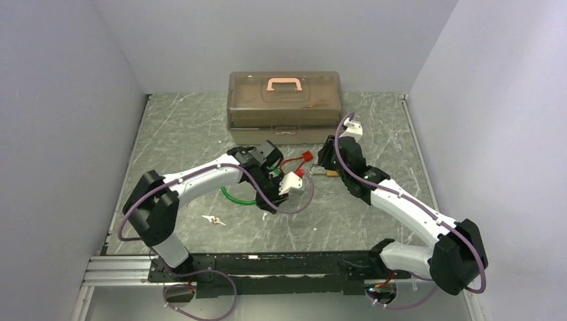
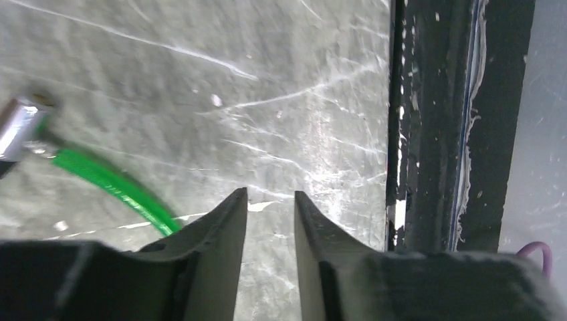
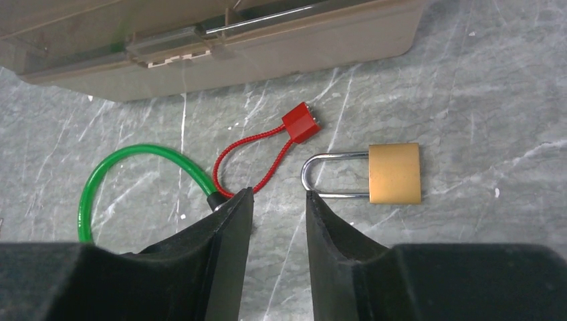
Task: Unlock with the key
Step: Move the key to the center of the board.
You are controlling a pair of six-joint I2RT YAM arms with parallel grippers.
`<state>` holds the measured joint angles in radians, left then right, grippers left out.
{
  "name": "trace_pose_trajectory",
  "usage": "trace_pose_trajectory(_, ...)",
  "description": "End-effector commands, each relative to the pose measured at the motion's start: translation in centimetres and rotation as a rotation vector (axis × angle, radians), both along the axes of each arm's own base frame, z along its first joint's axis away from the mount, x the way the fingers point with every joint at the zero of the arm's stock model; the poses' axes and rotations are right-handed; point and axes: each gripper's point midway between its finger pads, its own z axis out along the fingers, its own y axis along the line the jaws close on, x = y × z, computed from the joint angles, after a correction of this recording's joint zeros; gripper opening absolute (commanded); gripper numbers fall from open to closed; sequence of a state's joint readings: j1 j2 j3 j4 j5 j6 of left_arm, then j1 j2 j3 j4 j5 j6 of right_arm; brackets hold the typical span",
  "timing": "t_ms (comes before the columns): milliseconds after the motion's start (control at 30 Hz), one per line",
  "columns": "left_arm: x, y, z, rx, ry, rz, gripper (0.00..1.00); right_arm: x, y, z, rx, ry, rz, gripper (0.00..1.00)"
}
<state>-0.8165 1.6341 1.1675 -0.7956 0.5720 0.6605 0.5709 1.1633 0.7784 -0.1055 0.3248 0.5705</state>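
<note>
left gripper (image 2: 271, 195): fingers set narrowly apart, nothing gripped, green cable (image 2: 107, 184) seen to one side | right gripper (image 3: 279, 194): fingers narrowly parted, empty, brass padlock (image 3: 394, 172) laid flat just beyond, red tag (image 3: 300, 122) nearby | key (image 1: 214, 219): tiny, flat, silver-grey, found on the table (image 1: 200, 120) beside the left arm, well apart from both grippers and the padlock
</note>
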Motion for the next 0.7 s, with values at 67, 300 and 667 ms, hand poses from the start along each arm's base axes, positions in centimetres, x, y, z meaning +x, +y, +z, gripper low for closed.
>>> trace_pose_trajectory(67,1.3,5.1,4.0,0.009,-0.089,0.089,0.54,0.2,-0.4,1.9,0.004,-0.050,-0.011,0.43)
trace_pose_trajectory(300,4.5,19.2,5.2,0.079,-0.222,0.289,0.77,0.3,0.7,2.0,0.036,-0.054,0.031,0.45)
trace_pose_trajectory(667,10.9,33.3,-0.1,0.313,-0.366,0.440,0.80,-0.1,2.1,1.8,0.051,-0.062,0.086,0.45)
